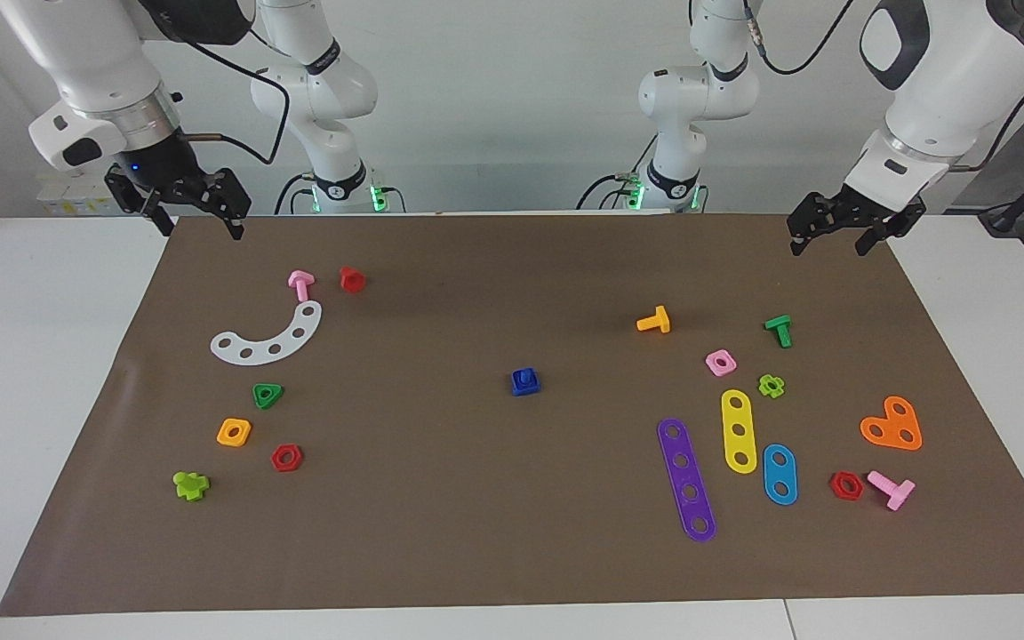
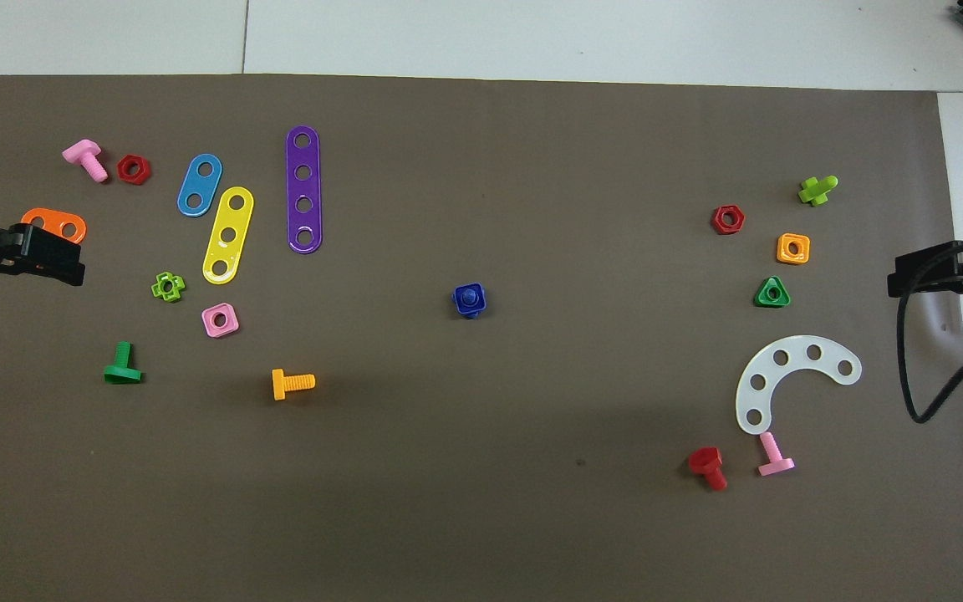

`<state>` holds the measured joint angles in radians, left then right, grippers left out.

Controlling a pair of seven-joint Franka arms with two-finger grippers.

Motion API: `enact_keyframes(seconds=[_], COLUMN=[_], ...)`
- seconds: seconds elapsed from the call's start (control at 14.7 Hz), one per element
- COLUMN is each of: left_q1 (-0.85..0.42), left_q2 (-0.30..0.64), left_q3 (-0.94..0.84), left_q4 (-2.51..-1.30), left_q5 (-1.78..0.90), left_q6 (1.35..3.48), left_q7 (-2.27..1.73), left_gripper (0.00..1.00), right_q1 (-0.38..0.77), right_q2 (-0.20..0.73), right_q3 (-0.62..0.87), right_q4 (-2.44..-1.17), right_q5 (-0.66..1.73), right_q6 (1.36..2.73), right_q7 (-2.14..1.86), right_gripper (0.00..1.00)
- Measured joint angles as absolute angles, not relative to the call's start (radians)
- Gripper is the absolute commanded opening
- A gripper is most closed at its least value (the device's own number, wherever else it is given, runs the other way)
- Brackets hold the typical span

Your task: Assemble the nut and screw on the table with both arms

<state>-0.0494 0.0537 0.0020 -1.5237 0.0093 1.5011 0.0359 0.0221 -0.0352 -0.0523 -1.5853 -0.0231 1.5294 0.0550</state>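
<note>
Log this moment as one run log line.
blue nut on blue screw, mid-mat | left hand open, empty, raised | right hand open, empty, raised

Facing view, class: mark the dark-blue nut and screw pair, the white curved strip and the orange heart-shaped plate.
dark-blue nut [image 1: 525, 384], facing view, on its square edge around the screw.
white curved strip [image 1: 285, 336], facing view, on the arc between two holes.
orange heart-shaped plate [image 1: 894, 428], facing view, on the flat middle.

You have seven screws [image 1: 300, 284] [image 1: 352, 279] [image 1: 654, 320] [image 1: 779, 330] [image 1: 891, 489] [image 1: 190, 484], counting the dark-blue screw [image 1: 524, 378]. You have seven nuts [image 1: 268, 395] [image 1: 234, 432] [image 1: 286, 457] [image 1: 720, 362] [image 1: 772, 386] [image 1: 846, 485], counting the dark-blue nut [image 1: 526, 388]. You also have five flat holed strips [image 1: 268, 335] [image 1: 687, 480] [image 1: 740, 431] [image 1: 780, 474] [image 1: 892, 424]: four coloured, one white.
</note>
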Motion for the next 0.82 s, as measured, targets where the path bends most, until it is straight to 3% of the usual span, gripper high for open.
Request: enact_keyframes(seconds=[0.82], left_q1=[-0.049], left_q2=[0.054], left_q3=[0.004], left_q4=[-1.524], left_q5=[0.010], left_q6=[1.528], left_q7=[0.034], left_gripper=[1.00], right_q1=[0.022], right_q2=[-0.036], right_q3=[-0.052], right_q4=[-1.585], right_q5=[-0.023], right_q6=[1.529], right_q7=[0.055], right_gripper=[1.00])
